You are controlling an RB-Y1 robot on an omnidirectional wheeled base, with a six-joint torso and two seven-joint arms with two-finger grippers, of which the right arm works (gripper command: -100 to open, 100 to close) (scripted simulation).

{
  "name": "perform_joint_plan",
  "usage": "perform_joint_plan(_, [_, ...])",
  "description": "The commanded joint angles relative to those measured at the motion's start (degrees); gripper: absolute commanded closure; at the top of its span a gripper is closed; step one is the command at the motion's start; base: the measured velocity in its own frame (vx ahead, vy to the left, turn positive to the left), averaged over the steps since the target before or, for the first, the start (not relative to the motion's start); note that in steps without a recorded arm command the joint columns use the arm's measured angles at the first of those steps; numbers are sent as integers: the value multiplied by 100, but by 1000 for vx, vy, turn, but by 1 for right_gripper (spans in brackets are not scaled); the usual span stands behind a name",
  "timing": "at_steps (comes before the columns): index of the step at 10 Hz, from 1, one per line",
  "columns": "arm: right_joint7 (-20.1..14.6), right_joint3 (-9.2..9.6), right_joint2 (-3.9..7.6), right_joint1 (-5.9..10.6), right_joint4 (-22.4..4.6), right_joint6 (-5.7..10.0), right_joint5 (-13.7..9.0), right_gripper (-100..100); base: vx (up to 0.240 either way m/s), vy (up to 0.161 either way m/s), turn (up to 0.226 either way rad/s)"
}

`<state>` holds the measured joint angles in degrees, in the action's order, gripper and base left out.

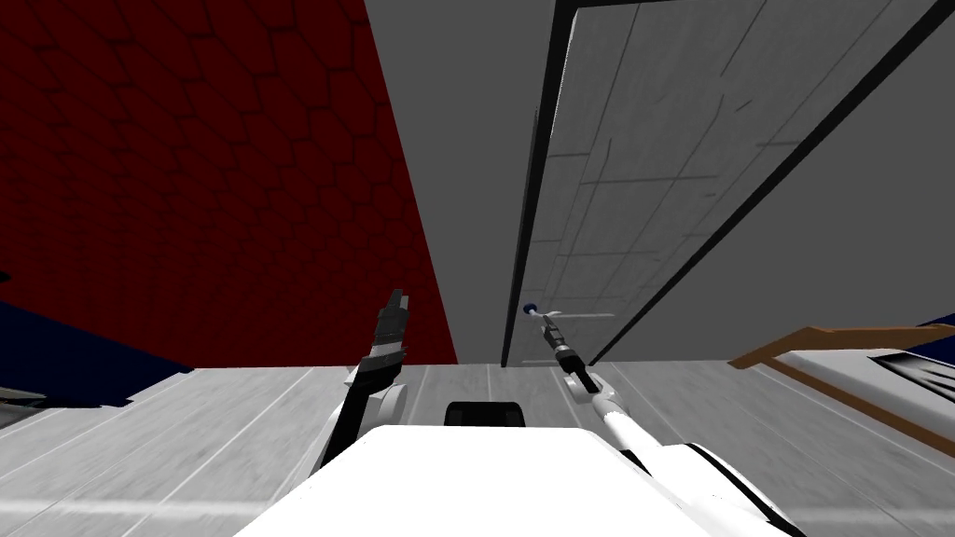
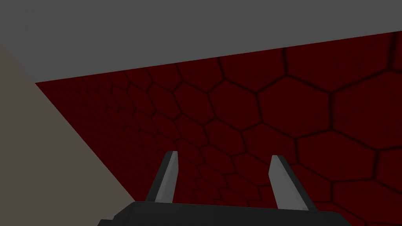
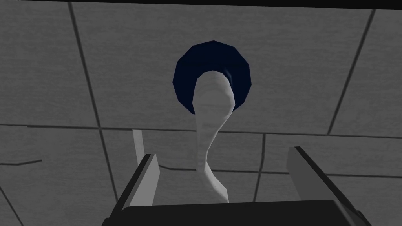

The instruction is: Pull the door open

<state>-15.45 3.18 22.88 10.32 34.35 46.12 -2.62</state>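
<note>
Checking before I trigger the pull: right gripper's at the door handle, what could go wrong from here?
1. The right gripper has its fingers open on either side of the light grey lever handle on the grey panelled door, not pressing it; pulling now would likely slip off.
2. The lever narrows at its waist near the dark blue round rosette, so a closed grip may slide along it.

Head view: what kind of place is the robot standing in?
Most likely a room or hallway inside a house. A pale grey panelled door with a lever handle stands ahead, a dark red wall with a hexagon pattern is to its left, and the floor is pale planks.
</note>
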Motion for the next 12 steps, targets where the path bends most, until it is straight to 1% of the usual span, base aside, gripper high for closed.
perform_joint_plan(1, [24, -110, -6, 95, -180, 35, -11, -100, 74, -7, 163])
perform_joint_plan(2, [38, -177, -10, 157, -310, 70, -17, -100, 81, -24, 124])
perform_joint_plan(3, [61, -291, -18, 261, -527, 128, -27, -100, 103, -29, 209])
perform_joint_plan(4, [75, -361, -23, 326, -663, 165, -34, -100, 117, -49, 201])
perform_joint_plan(5, [63, -311, -21, 258, -548, 147, -30, -100, 51, -28, 37])
perform_joint_plan(6, [63, -311, -21, 258, -548, 147, -30, 100, -7, 4, -31])
perform_joint_plan(11, [63, -311, -21, 258, -548, 147, -30, 100, -7, 3, -2])
perform_joint_plan(12, [-58, -243, 65, 180, -527, 222, 2, 100, -98, -29, 114])
